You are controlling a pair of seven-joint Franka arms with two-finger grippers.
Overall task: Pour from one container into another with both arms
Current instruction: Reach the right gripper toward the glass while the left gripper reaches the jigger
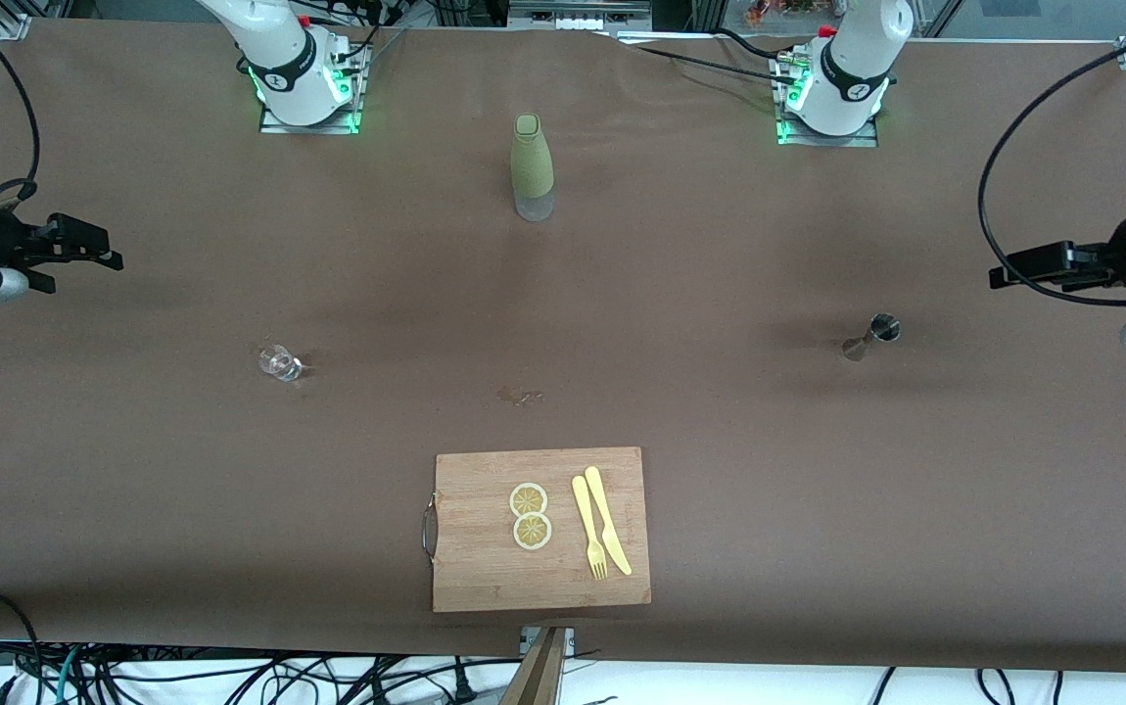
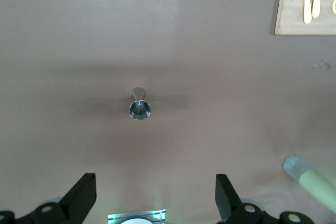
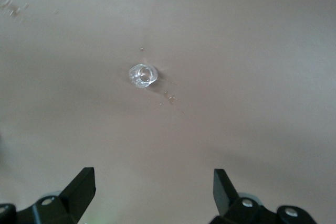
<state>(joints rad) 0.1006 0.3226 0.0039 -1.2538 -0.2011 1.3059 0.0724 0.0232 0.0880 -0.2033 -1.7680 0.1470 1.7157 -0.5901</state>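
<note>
A small steel jigger [image 1: 874, 335] stands upright toward the left arm's end of the table; in the left wrist view the jigger [image 2: 139, 106] shows its open mouth. A small clear glass [image 1: 279, 362] sits toward the right arm's end, and the same glass [image 3: 142, 75] has a few drops beside it. My left gripper [image 1: 1001, 276] hangs open over its end of the table, apart from the jigger, its fingers [image 2: 84, 192] wide with nothing between them. My right gripper [image 1: 95, 248] hangs open over its own end, fingers [image 3: 224, 184] wide and empty.
A tall green bottle [image 1: 532, 168] with a clear base stands midway between the two arm bases. A wooden cutting board [image 1: 485, 578] near the front camera carries two lemon slices [image 1: 530, 515], a yellow fork [image 1: 587, 529] and a yellow knife [image 1: 608, 524]. A small stain [image 1: 521, 397] marks the cloth.
</note>
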